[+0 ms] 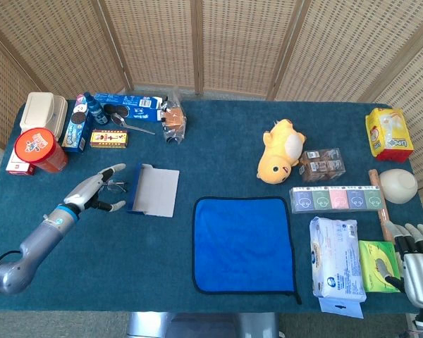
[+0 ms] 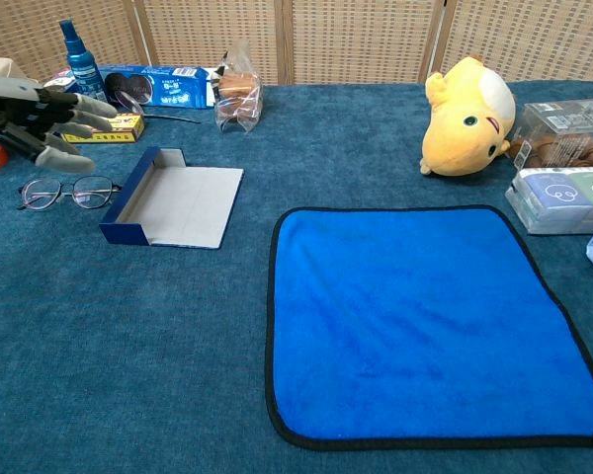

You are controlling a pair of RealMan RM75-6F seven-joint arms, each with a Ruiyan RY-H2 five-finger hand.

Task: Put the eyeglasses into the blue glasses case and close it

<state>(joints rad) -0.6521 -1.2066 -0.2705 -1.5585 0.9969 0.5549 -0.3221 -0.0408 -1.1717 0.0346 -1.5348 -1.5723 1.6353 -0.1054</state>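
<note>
Above the glasses (image 2: 67,192), left robot hand (image 2: 42,118) spread, holding nothing; at three o'clock, open case (image 2: 175,203). Right robot hand (image 1: 417,265) spread, idle.

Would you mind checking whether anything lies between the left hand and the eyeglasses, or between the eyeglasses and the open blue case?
Nothing visible does. The left hand hovers open just above the eyeglasses, with only air between them. The blue glasses case lies open right beside the eyeglasses, with only bare table cloth between them.
</note>
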